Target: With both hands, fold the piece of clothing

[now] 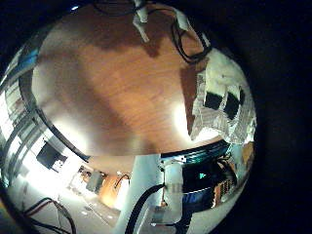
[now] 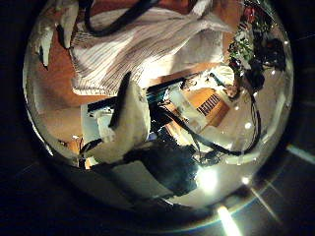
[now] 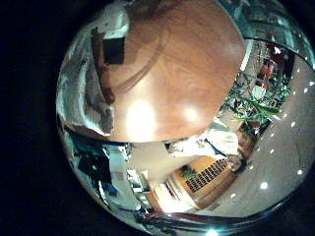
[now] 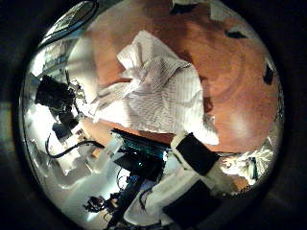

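The counter (image 4: 230, 86) is a wide round wooden top, and most of it lies bare. The piece of clothing (image 4: 158, 91) lies near the counter's edge: a pale, finely striped garment, crumpled and bunched, with raised folds and a loose flap turned over on itself. It is not spread flat, and no clean fold line shows. In the left thumb side palm view the same striped cloth (image 2: 148, 44) lies rumpled by the edge, part of it close under that palm.

Judging from this, the task is at an early step: the hands seem to be over the garment, and no fold appears made. The next move likely calls for each hand to take an edge or corner, draw the cloth flat, and then carry one side over the other.

The left hand (image 2: 123, 118) shows a white finger reaching out fairly straight, curled round nothing, so it reads as relaxed and empty. The right hand (image 4: 197, 153) shows its white thumb with black pads, and black-padded fingertips at the view's edge; whether its fingers are straight or curled cannot be told.
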You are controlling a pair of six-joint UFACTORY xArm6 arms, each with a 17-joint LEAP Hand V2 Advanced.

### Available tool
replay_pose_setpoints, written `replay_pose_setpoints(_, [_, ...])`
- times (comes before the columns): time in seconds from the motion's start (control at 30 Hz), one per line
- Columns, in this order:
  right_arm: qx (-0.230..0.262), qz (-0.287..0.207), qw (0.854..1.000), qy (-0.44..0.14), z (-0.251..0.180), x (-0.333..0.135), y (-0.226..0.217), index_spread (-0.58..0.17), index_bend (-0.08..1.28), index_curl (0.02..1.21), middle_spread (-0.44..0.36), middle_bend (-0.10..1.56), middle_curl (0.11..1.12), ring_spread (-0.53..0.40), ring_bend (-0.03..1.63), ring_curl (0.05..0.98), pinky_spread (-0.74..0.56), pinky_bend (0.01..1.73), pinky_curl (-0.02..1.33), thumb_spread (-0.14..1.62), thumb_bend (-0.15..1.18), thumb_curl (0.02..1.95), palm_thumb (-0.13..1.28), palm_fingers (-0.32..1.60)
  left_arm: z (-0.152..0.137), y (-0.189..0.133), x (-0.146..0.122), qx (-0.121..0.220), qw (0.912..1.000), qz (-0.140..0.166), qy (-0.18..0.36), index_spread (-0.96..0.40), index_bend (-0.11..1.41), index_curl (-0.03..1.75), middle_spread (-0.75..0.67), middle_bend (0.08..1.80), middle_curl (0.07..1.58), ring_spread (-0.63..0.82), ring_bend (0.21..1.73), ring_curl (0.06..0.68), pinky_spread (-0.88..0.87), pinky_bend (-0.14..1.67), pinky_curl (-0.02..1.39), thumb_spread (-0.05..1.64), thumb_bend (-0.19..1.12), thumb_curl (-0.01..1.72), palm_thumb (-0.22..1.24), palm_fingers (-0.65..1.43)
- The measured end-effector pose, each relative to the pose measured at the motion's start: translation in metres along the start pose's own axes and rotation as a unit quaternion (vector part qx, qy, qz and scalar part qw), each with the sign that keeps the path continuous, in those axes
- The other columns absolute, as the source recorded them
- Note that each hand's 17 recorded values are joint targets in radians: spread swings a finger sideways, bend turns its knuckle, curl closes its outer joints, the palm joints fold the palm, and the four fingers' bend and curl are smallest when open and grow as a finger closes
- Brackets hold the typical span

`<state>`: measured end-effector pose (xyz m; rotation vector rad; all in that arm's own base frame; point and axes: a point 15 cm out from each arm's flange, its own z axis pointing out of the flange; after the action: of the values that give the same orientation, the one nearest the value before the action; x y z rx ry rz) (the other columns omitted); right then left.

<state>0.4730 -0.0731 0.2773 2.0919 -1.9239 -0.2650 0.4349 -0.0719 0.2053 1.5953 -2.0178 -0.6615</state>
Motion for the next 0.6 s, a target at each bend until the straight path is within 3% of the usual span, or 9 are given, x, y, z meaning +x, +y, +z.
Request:
replay_pose_setpoints(0.13, [0.042, 0.025, 0.998, -0.026, -0.022, 0.021, 0.014, -0.410, 0.16, 0.52, -0.057, 0.40, 0.48, 0.066, 0.74, 0.413, 0.36, 0.74, 0.61, 1.25, -0.02, 0.39, 0.61, 0.03, -0.013, 0.009, -0.024, 0.021, 0.9994, -0.023, 0.012, -0.25, 0.19, 0.88, -0.36, 0.55, 0.85, -0.34, 1.17, 0.485, -0.52, 1.02, 0.63, 1.37, 0.49, 0.35, 0.05, 0.21])
replay_pose_setpoints(0.27, [0.029, 0.035, 0.998, -0.033, -0.013, 0.033, 0.039, -0.388, 0.15, 0.47, -0.060, 0.43, 0.47, 0.032, 0.77, 0.398, 0.40, 0.68, 0.56, 1.26, -0.03, 0.36, 0.58, 0.12, -0.038, 0.030, -0.039, 0.061, 0.9973, -0.036, 0.018, -0.18, 0.21, 0.84, -0.23, 0.41, 0.78, -0.25, 1.11, 0.460, -0.44, 0.96, 0.63, 1.36, 0.44, 0.32, 0.04, 0.15])
replay_pose_setpoints(0.43, [0.003, 0.032, 0.999, -0.043, 0.011, 0.047, 0.071, -0.374, 0.15, 0.41, -0.074, 0.44, 0.46, -0.026, 0.81, 0.397, 0.42, 0.65, 0.52, 1.26, -0.03, 0.33, 0.49, 0.17, -0.042, 0.063, -0.032, 0.068, 0.9974, -0.017, 0.013, -0.11, 0.21, 0.79, -0.09, 0.33, 0.70, -0.16, 1.04, 0.425, -0.33, 0.87, 0.61, 1.36, 0.38, 0.28, 0.03, 0.17])
replay_pose_setpoints(0.6, [-0.034, 0.022, 0.998, -0.050, 0.043, 0.055, 0.086, -0.369, 0.16, 0.37, -0.068, 0.44, 0.45, -0.053, 0.81, 0.387, 0.41, 0.62, 0.49, 1.23, -0.03, 0.32, 0.44, 0.16, -0.032, 0.096, -0.008, 0.063, 0.9979, 0.014, -0.009, -0.08, 0.20, 0.75, -0.02, 0.31, 0.66, -0.12, 0.99, 0.406, -0.25, 0.78, 0.60, 1.36, 0.33, 0.25, 0.04, 0.19])
